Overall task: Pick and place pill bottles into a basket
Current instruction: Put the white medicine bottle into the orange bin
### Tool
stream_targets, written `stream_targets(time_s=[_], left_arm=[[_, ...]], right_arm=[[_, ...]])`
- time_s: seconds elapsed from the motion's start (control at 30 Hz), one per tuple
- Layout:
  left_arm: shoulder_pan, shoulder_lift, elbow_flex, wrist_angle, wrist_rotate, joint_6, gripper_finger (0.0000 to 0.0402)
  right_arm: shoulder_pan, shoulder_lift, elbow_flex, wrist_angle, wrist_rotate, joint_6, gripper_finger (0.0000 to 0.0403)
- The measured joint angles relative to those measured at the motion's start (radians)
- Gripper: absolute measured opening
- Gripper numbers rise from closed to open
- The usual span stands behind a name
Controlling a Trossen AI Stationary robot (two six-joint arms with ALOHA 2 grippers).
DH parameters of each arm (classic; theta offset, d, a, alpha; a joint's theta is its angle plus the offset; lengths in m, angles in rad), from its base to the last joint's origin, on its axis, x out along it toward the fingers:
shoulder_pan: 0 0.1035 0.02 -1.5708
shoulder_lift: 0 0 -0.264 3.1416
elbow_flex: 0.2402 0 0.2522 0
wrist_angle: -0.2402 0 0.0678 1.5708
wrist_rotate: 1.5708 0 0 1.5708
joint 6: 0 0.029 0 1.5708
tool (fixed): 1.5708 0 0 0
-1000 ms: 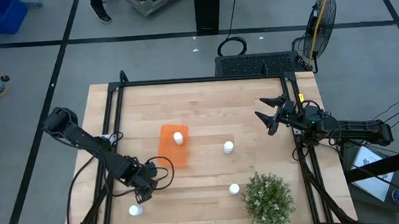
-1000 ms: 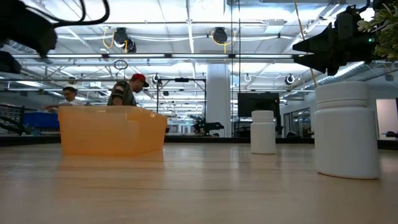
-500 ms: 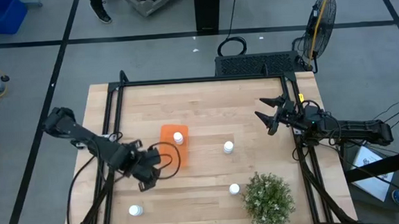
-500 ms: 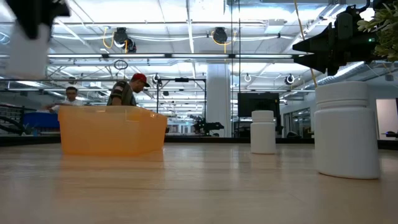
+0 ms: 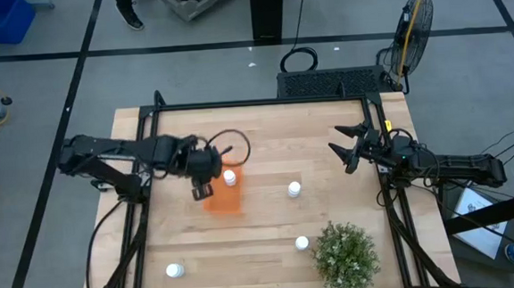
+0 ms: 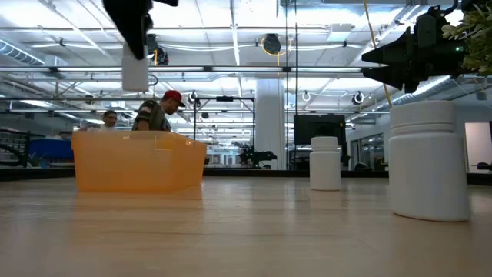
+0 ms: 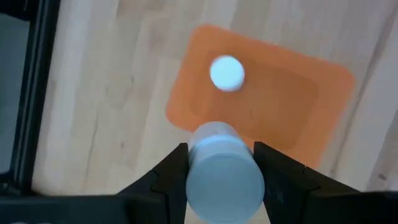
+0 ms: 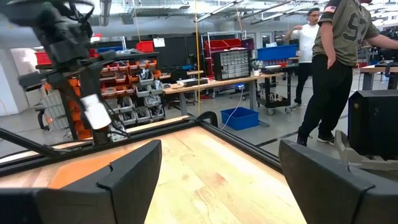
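Five bottles: small white cylindrical pill bottles, white caps.
Left gripper (image 7: pixel 219 169): clamped on held bottle (image 7: pixel 224 171), above small bright orange rectangular basket (image 5: pixel 221 190).
Basket bottle (image 5: pixel 229 176): inside, 12 o'clock end.
Right gripper (image 5: pixel 345 145): spread wide, empty, 3 o'clock edge.

Both jointed robot arms are matte black, with boxy links. A black cable loops loosely off the left arm (image 5: pixel 141 151). The right arm (image 5: pixel 437 164) ends in two pointed black fingers (image 5: pixel 342 149).

White pill bottles (image 5: pixel 294 190), bright orange basket (image 5: pixel 222 202), green plant (image 5: pixel 345 256).
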Motion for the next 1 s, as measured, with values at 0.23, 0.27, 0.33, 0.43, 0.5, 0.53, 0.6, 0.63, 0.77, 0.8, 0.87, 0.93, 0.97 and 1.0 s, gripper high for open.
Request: stream_targets(time_s=[0.23, 0.27, 0.33, 0.43, 0.5, 0.53, 0.6, 0.63, 0.77, 0.8, 0.87, 0.93, 0.97, 1.0], left_arm=[[0.111, 0.014, -0.013, 0.101, 0.026, 0.14, 0.016], [0.119, 0.017, -0.026, 0.112, 0.031, 0.149, 0.016], [0.13, 0.018, -0.058, 0.133, 0.047, 0.164, 0.016], [0.139, 0.016, -0.12, 0.213, 0.107, 0.191, 0.016], [0.14, 0.019, -0.154, 0.224, 0.118, 0.193, 0.016], [0.141, 0.019, -0.167, 0.222, 0.118, 0.193, 0.016], [0.141, 0.016, -0.193, 0.225, 0.116, 0.191, 0.016], [0.142, 0.016, -0.208, 0.229, 0.115, 0.19, 0.016], [0.151, 0.017, -0.265, 0.282, 0.137, 0.173, 0.016], [0.153, 0.017, -0.278, 0.299, 0.144, 0.172, 0.016], [0.153, 0.017, -0.304, 0.325, 0.15, 0.172, 0.016], [0.153, 0.017, -0.328, 0.37, 0.165, 0.178, 0.016], [0.153, 0.017, -0.342, 0.391, 0.173, 0.18, 0.016], [0.153, 0.017, -0.353, 0.403, 0.176, 0.179, 0.016]], right_arm=[[0.0, 0.0, 0.0, -0.016, 0.0, 0.014, 0.0313], [0.0, 0.0, 0.0, -0.022, 0.0, 0.018, 0.0313], [0.0, 0.0, 0.0, -0.031, 0.0, 0.018, 0.0313], [0.0, 0.0, 0.0, -0.032, 0.0, 0.019, 0.0313], [0.0, 0.0, 0.0, -0.032, 0.0, 0.019, 0.0313], [0.0, 0.0, 0.0, -0.032, 0.0, 0.019, 0.0313], [0.0, 0.0, 0.0, -0.031, 0.0, 0.019, 0.0313], [0.0, 0.0, 0.0, -0.031, 0.0, 0.019, 0.0313], [0.0, 0.0, 0.0, -0.03, 0.0, 0.019, 0.0313], [0.0, 0.0, 0.0, -0.031, 0.0, 0.019, 0.0313], [0.0, 0.0, 0.0, -0.03, 0.0, 0.019, 0.0313], [0.0, 0.0, 0.0, -0.026, 0.0, 0.019, 0.0313], [0.0, 0.0, 0.0, -0.023, 0.0, 0.019, 0.0313], [0.0, 0.0, 0.0, -0.023, 0.0, 0.019, 0.0313]])
